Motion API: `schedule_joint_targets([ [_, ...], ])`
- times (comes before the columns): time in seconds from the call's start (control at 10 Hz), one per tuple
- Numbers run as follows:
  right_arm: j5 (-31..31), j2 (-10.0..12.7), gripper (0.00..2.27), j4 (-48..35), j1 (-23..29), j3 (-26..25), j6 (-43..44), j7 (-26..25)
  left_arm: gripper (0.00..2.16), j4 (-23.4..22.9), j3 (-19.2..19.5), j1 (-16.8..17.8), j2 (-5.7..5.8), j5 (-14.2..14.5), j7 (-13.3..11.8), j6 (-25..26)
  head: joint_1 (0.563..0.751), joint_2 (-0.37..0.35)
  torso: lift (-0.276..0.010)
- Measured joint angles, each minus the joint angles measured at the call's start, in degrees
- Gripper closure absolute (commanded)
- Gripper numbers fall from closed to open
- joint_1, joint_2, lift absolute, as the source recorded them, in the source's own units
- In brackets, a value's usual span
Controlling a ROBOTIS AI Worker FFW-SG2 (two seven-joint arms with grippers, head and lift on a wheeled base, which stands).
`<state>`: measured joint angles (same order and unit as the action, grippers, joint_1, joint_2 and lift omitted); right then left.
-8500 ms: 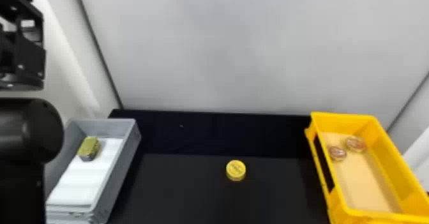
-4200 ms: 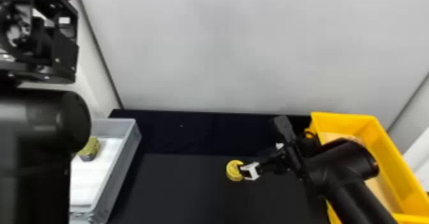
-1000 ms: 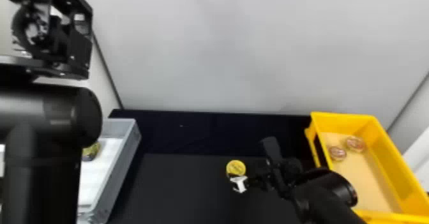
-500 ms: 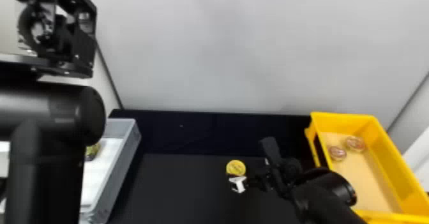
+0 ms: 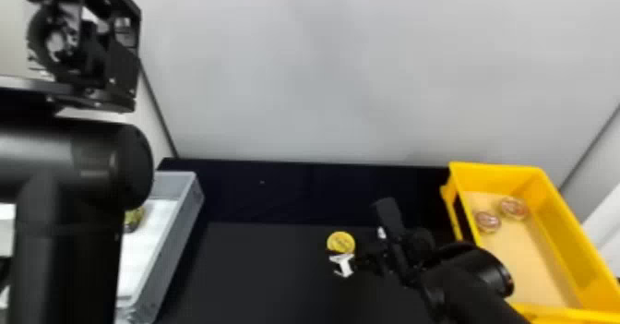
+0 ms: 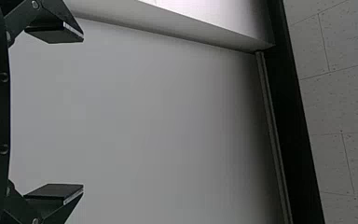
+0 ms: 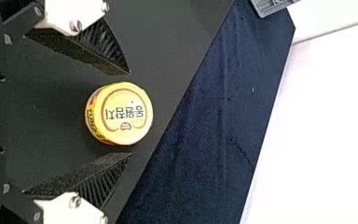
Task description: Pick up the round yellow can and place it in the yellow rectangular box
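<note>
Smooth black cylindrical arms (image 5: 74, 175) carry round silvery screws (image 7: 75, 201) and angular white brackets (image 7: 58, 11).

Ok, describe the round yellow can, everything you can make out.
The round yellow can is a short, squat cylinder, apparently metal. Its lid bears dark lettering, a curved red line and a small red emblem; its side is printed too. It sits flat, lid up, on the black table, between the gray box and yellow box. The right gripper's open jaws flank it, a gap showing on both sides.
</note>
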<state>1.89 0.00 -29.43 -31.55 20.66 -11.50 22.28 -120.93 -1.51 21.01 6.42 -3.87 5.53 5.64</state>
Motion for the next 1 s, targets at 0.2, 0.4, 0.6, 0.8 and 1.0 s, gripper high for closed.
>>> schedule_joint_targets([
  [0.2,-0.1,0.0,0.51,0.3,0.0,0.0,0.0,0.0,0.14,0.0,0.0,0.0,0.0,0.0,0.0,-0.1,0.663,0.054,-0.005],
  [0.4,-0.3,0.0,0.55,0.6,0.0,0.0,0.0,0.0,0.14,0.1,0.0,0.0,0.0,0.0,0.0,-0.2,0.663,0.054,-0.005],
  [0.6,-0.4,0.0,0.6,0.8,0.0,0.0,0.1,0.1,0.14,0.2,0.0,0.0,0.0,0.0,0.0,-0.2,0.663,0.054,-0.005],
  [0.8,-0.4,0.0,0.66,0.8,0.0,-0.1,0.1,0.4,0.14,0.2,0.0,0.1,0.0,0.0,0.0,-0.2,0.663,0.054,-0.005],
  [1.0,-0.4,0.0,0.66,0.7,0.1,-0.1,0.0,0.8,0.14,0.1,0.1,0.0,0.0,0.0,0.0,-0.2,0.663,0.054,-0.005],
])
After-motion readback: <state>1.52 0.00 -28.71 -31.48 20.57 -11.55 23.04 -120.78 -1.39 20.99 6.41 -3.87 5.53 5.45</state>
